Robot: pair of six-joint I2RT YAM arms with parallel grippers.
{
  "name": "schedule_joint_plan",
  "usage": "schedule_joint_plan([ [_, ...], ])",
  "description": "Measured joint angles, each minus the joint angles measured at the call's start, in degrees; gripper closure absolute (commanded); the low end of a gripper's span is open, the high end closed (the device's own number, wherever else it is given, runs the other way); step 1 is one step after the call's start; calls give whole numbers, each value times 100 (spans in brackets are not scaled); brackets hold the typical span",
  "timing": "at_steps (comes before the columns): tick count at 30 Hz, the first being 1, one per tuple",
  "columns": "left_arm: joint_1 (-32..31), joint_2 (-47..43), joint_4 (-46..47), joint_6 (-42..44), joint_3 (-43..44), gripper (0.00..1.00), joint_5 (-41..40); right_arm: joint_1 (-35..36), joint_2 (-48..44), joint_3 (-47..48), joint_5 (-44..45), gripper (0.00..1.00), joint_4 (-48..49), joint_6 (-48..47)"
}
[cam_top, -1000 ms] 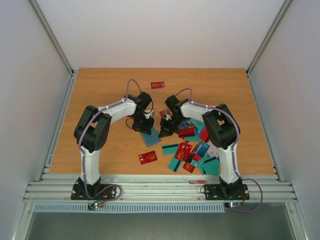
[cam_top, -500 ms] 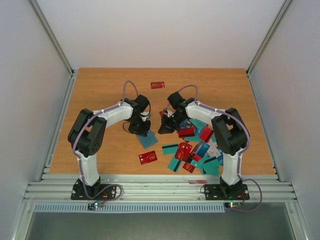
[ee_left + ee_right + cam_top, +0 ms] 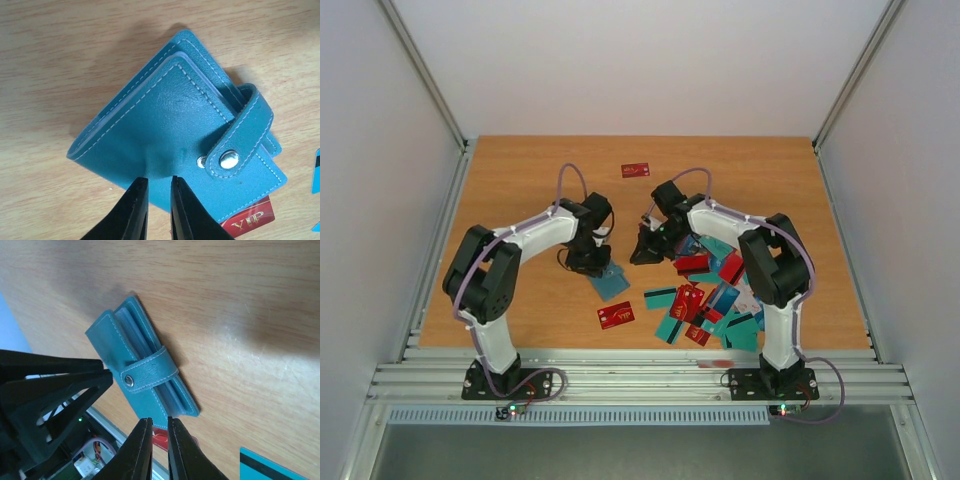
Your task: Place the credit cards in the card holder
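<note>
Top view: the holder (image 3: 613, 282) lies closed on the surface (image 3: 520, 190), just beside the left fingers (image 3: 592, 265) and near the right fingers (image 3: 642, 256). The cards (image 3: 705, 300) are heaped to its right.

Left wrist: the left fingers (image 3: 139, 202) are barely parted and empty, with their tips at the holder's edge.

Right wrist: the right fingers (image 3: 141, 442) are barely parted and empty, with the holder just ahead.

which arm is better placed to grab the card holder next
Probably left. The left hand sits right at the edge of the closed card holder, fingers slightly apart. The right hand hangs farther from it, nearer the credit cards.
</note>
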Motion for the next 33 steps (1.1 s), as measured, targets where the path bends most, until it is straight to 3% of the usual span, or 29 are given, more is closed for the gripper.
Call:
schedule_joint_plan([
  [17,20,-1054,-258,-83,-634,83,-166,234,455,461,-26,85,-291,-234],
  [19,24,-1231,-269,-85,-772,81,-208,236,455,461,-28,74,-297,-289],
  [21,35,-1473,-269,-90,-898,77,-260,236,417,461,-33,54,-291,-369],
  [23,66,-1834,-262,-94,-992,63,-313,236,278,452,-28,32,-282,-450],
  [24,87,-2048,-262,-94,-1005,56,-374,236,136,444,2,13,-275,-503],
  [25,107,-2275,-245,-96,-1010,49,-415,236,-52,437,44,3,-273,-546],
  [27,142,-2704,-223,-57,-999,35,-522,234,-568,422,201,1,-254,-627],
  [30,190,-3309,-223,-26,-920,5,-739,203,-1753,461,592,2,-138,-822],
  [33,212,-3694,-232,48,-719,1,-970,175,-2702,678,1097,2,-57,-988],
])
